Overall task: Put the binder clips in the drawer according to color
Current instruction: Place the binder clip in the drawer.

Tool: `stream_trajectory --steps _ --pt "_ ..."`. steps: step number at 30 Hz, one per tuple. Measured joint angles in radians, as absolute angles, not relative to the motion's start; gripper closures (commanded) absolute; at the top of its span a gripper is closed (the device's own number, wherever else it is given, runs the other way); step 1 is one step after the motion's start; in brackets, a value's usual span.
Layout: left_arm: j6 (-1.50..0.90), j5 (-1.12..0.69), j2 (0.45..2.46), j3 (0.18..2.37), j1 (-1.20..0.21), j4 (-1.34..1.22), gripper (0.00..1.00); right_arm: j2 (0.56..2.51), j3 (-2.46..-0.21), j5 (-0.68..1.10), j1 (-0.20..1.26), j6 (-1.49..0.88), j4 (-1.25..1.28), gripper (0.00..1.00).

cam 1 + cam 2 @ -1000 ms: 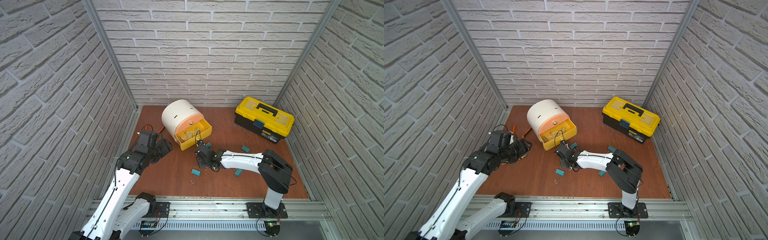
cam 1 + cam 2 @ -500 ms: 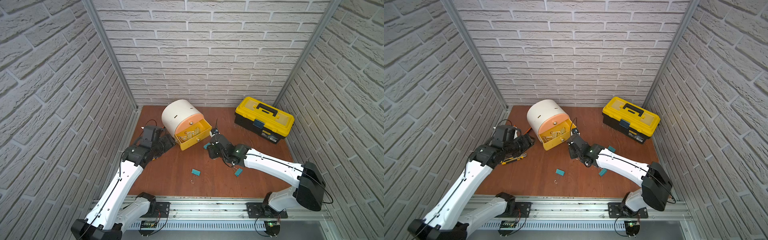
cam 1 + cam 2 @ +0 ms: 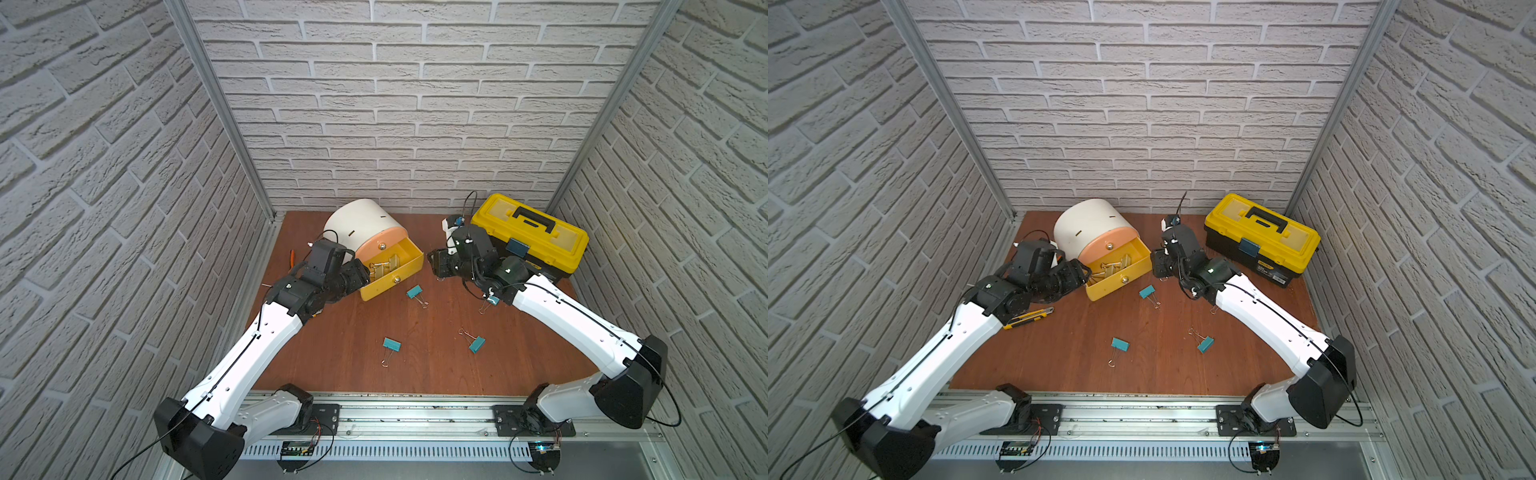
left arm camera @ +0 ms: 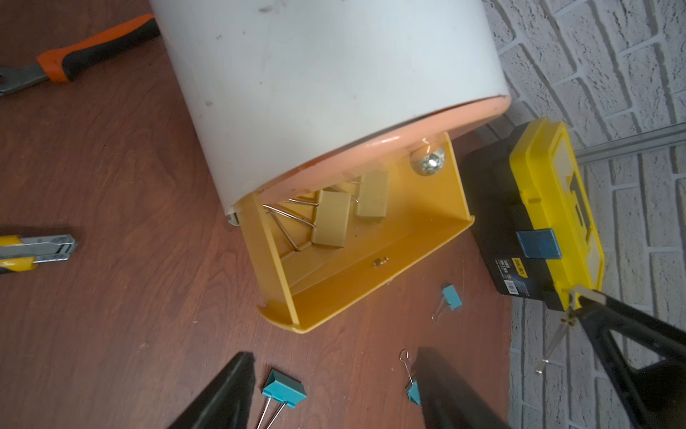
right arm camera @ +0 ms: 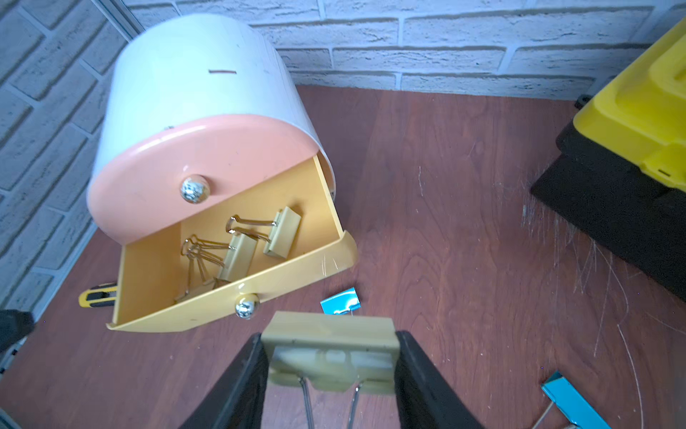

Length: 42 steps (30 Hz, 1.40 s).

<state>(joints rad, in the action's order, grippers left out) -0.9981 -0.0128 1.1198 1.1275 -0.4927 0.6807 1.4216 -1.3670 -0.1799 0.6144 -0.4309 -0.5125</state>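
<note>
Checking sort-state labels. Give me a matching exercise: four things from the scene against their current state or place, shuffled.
1. yellow drawer
2. peach drawer
3. pale clip
4. teal clips

A. lying on the table
B. shut
C. pulled open
D. held between the right fingers

Pairs: 1-C, 2-B, 3-D, 4-A

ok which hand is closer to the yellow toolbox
Right. The right hand, holding a pale yellow clip, sits between the toolbox and the open yellow drawer; the left hand is at that drawer's far end.
</note>
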Motion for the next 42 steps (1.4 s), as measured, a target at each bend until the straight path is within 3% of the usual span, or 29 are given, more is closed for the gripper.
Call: stream_trajectory --steps 16,31,37,42 --pt "-1.034 0.027 1.179 1.127 -0.578 0.606 0.27 1.668 -1.583 0.055 0.577 -0.564 -0.404 0.59" --pt "-1.053 0.073 1.085 1.108 -0.574 0.635 0.26 1.768 -1.593 0.129 0.556 -0.690 -0.264 0.57" --pt "-1.053 0.074 1.077 1.103 -0.564 0.647 0.26 1.797 -1.593 0.129 0.551 -0.708 -0.245 0.55" --pt "-1.053 0.074 1.063 1.094 -0.558 0.656 0.26 1.815 -1.593 0.127 0.551 -0.711 -0.243 0.46"
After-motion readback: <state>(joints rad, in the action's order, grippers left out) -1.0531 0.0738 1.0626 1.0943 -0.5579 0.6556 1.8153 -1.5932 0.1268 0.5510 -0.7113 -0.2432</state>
